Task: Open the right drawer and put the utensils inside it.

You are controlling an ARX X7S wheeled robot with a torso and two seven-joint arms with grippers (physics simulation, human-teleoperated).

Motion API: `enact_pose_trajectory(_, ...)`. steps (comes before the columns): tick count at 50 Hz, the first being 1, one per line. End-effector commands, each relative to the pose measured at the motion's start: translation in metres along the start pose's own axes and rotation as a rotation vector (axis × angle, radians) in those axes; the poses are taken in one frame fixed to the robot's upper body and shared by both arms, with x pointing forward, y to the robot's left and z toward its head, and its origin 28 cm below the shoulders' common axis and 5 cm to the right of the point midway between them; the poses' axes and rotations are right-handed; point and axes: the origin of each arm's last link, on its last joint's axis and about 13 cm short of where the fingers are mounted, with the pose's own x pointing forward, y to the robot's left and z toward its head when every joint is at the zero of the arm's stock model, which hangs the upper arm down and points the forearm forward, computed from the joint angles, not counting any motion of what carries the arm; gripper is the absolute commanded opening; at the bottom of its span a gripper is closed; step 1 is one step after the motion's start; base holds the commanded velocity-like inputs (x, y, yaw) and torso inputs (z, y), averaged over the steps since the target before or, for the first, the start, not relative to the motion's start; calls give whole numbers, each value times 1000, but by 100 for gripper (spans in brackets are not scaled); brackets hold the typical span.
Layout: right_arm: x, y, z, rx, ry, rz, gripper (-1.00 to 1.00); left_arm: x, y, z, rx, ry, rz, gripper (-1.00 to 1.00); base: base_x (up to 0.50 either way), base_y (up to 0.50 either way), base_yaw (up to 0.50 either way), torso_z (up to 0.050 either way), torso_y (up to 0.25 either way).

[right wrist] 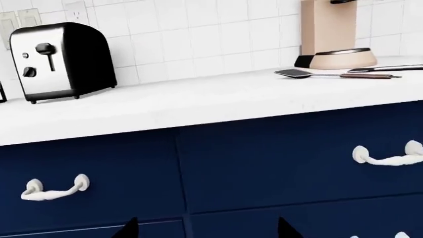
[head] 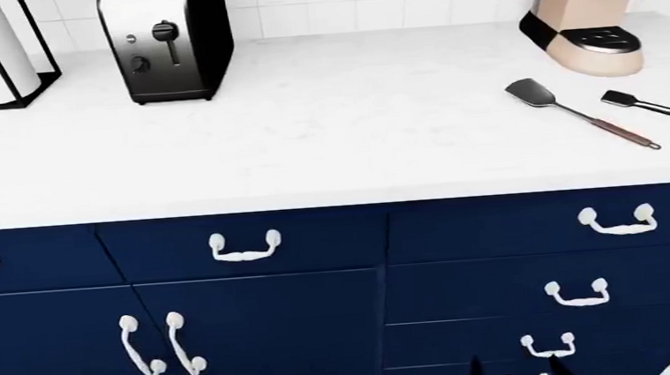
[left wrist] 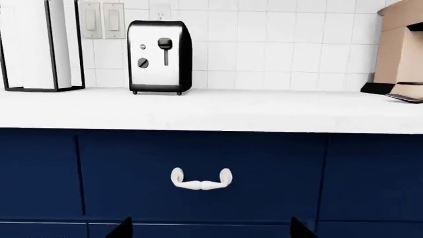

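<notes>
Right drawer (head: 515, 225) closed, grey spatula (head: 578, 113) and black spatula (head: 654, 106) on far-right counter (head: 307, 127) near coffee maker (head: 588, 15), both grippers' jaws spread, empty, low before cabinets.

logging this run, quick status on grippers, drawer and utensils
Both grippers low, open, empty. Right drawer shut, handle untouched. Grey spatula and black spatula on counter by coffee maker. Nothing blocking.

Right drawer (head: 492, 227): navy front, shut, flush w/ neighbours, directly under worktop (head: 308, 136) edge, top of the right-hand stack. White curved handle (head: 617, 220) on 2 knobs, at its centre. Grey spatula (head: 577, 112): flat on worktop, broad blade toward wall, reddish-brown handle toward front-right. Black spatula (head: 650, 106): just beside it on the right, roughly parallel, apart, small square head toward wall, partly cut by frame edge.
</notes>
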Motion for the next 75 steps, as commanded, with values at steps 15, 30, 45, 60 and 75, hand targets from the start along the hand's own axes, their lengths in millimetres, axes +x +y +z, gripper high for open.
enact_pose_trajectory(15, -9, -1, 5, 27, -1, -4, 100, -8, 0, 4, -46, -7, -2, 100, 0, -500, 0, 0, 0)
enact_pose_trajectory(30, -9, 0, 5, 23, 0, -2, 100, -8, 1, 3, -56, -8, 2, 100, 0, -500, 0, 0, 0)
enact_pose_trajectory(45, -9, 0, 2, 9, 11, 10, 100, -8, 1, 3, -60, -9, 2, 100, 0, -200, 0, 0, 0)
enact_pose_trajectory(60, -10, 1, 3, 2, 16, 13, 100, -8, 0, 4, -49, -5, 3, 100, 0, -461, 0, 0, 0)
enact_pose_trajectory(75, -10, 3, 0, -43, 17, 32, 100, -6, 1, 2, -37, 9, 28, 100, 0, -79, 0, 0, 0)
